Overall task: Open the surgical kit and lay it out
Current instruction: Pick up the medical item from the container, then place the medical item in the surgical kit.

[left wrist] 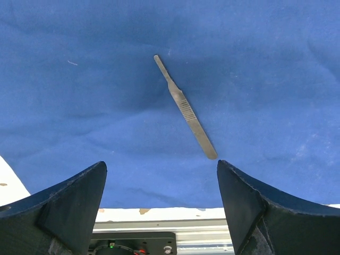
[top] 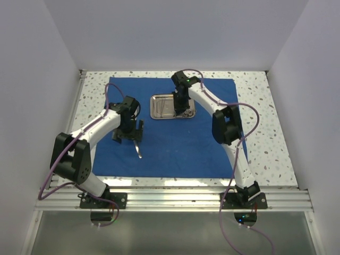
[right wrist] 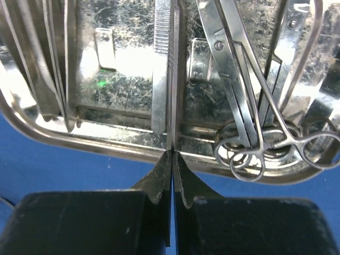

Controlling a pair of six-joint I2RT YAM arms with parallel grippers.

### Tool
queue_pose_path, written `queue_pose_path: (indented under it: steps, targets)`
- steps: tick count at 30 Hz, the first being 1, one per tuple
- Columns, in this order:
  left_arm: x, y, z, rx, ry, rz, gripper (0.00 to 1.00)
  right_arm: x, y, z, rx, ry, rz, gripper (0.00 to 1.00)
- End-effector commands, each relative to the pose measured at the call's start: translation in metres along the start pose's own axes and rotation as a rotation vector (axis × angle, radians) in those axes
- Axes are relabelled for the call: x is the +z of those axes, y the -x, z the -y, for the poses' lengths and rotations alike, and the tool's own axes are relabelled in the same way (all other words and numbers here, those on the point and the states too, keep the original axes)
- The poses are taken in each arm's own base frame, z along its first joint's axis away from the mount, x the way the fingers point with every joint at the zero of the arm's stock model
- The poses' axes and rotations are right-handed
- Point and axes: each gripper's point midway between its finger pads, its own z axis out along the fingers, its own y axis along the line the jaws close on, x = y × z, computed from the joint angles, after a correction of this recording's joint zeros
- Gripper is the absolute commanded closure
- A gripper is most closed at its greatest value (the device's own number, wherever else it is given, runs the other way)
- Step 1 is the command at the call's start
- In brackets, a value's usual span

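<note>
The royal-blue cloth (top: pixel 175 149) lies spread flat on the table, with the shiny steel tray (top: pixel 154 106) on its far middle. My right gripper (top: pixel 182 109) reaches down into the tray. In the right wrist view the right gripper (right wrist: pixel 172 154) is shut on the end of a thin silver instrument (right wrist: pixel 170 79) seen edge-on at the tray rim (right wrist: pixel 106 141). Ring-handled scissors and forceps (right wrist: pixel 249 106) lie beside it in the tray. My left gripper (top: pixel 130 137) hovers open over the cloth (left wrist: pixel 79 95). A flat silver handle (left wrist: pixel 186 109) lies on the cloth beneath the left gripper (left wrist: pixel 161 163).
The speckled tabletop (top: pixel 265 106) borders the cloth on all sides. White walls enclose the left, right and back. An aluminium rail (top: pixel 175 196) with both arm bases runs along the near edge. More thin instruments (right wrist: pixel 48 79) lean at the tray's left side.
</note>
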Motion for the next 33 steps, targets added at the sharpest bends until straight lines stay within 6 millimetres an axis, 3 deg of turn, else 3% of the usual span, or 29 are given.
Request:
queue_pose_path:
  steps: [1,7,13,17,19,21,23,28,32,33]
  targets:
    - [-0.007,0.021,0.007,0.007,-0.041,0.066,0.12,-0.075,0.027,-0.024,-0.005,0.087,0.130,1.00]
    - [-0.008,0.022,0.007,0.013,-0.042,0.074,0.12,-0.116,0.039,-0.037,0.029,0.150,0.201,1.00]
    - [-0.014,0.039,0.003,-0.001,-0.005,0.116,0.12,-0.148,0.030,-0.061,0.061,0.267,0.205,1.00]
    - [-0.037,0.081,0.001,-0.063,0.001,0.222,0.06,-0.157,-0.001,-0.092,0.014,0.347,0.164,1.00]
    - [-0.047,0.098,-0.006,-0.103,0.003,0.254,0.00,-0.150,-0.027,-0.109,-0.027,0.369,0.114,1.00]
    - [-0.064,0.121,-0.008,-0.140,-0.014,0.314,0.00,-0.145,-0.049,-0.118,-0.046,0.377,0.075,1.00]
    - [-0.078,0.140,-0.016,-0.182,-0.031,0.364,0.00,-0.146,-0.069,-0.140,-0.080,0.416,0.056,1.00]
    - [-0.095,0.163,-0.033,-0.238,-0.032,0.422,0.00,-0.140,-0.113,-0.182,-0.167,0.482,-0.016,1.00]
    - [-0.095,0.160,-0.042,-0.249,-0.009,0.427,0.00,-0.137,-0.125,-0.196,-0.204,0.538,-0.074,1.00]
    - [-0.095,0.161,-0.041,-0.248,-0.017,0.433,0.00,-0.128,-0.130,-0.197,-0.204,0.535,-0.108,1.00]
